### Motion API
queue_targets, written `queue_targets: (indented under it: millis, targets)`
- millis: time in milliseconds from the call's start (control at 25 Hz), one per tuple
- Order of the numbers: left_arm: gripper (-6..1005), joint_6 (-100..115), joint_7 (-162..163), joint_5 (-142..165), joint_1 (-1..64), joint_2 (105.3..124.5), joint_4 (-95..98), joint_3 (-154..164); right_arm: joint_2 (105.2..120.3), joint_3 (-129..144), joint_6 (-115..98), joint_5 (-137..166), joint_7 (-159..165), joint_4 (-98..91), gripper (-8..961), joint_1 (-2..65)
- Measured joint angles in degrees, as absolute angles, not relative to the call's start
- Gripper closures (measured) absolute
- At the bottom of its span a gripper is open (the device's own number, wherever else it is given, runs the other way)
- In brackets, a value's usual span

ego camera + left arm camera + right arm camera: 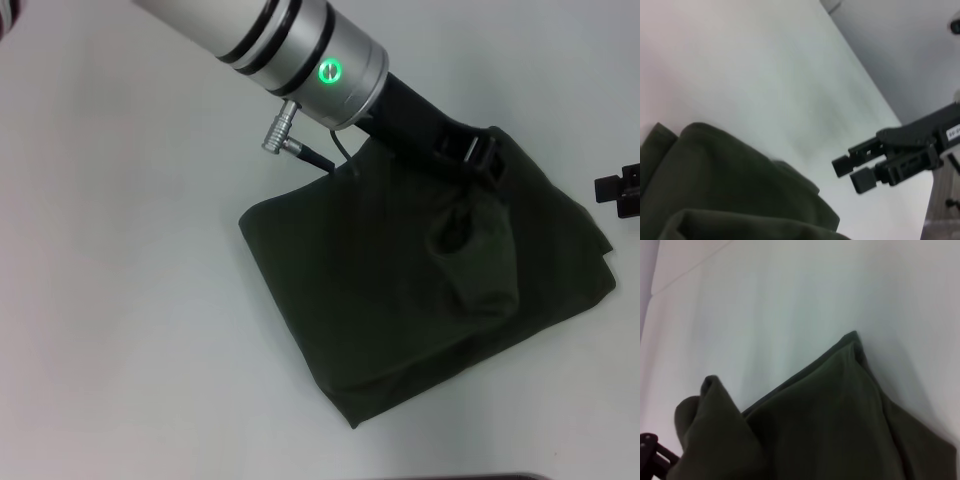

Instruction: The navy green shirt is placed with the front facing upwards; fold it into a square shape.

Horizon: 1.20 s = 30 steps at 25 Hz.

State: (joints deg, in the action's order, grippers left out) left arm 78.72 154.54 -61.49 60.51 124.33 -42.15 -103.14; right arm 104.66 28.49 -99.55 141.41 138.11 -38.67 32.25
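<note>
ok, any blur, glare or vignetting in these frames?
Head view: sharp; the arm's green indicator light blooms, corners tint pinkish, and the shirt is so dark that its folds barely show. Left wrist view: table smeared, the right pincer fairly crisp. Right wrist view: soft throughout, shirt edge fuzzy.

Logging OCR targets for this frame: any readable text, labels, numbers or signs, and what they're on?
No readable words anywhere.
White label on the right tool, on its body: too blurred to read.
Green lit round symbol on the left arm's silver wrist ring: a sign, no text.
The navy green shirt, folded: no print showing.
</note>
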Motion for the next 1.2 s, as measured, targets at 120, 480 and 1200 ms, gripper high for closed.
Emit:
queue_targets:
  millis: [120,480,1200]
  targets:
    - [809,78.13,154.41,-62.66,59.63,124.30,-42.00,-104.66,104.66,28.78,-99.46,141.41,138.14,-38.67,297,32.25]
    - [577,77.43,153.89,-64.85,59.58,124.30,-42.30,-104.82,104.66,28.83,-99.34,141.41,138.16,-38.67,296,32.25]
    - [359,90.42,149.28,-68.10,51.34,121.27,-47.52,-114.12,104.15,28.93,-99.59,141.41,138.24,-38.82,296,32.40]
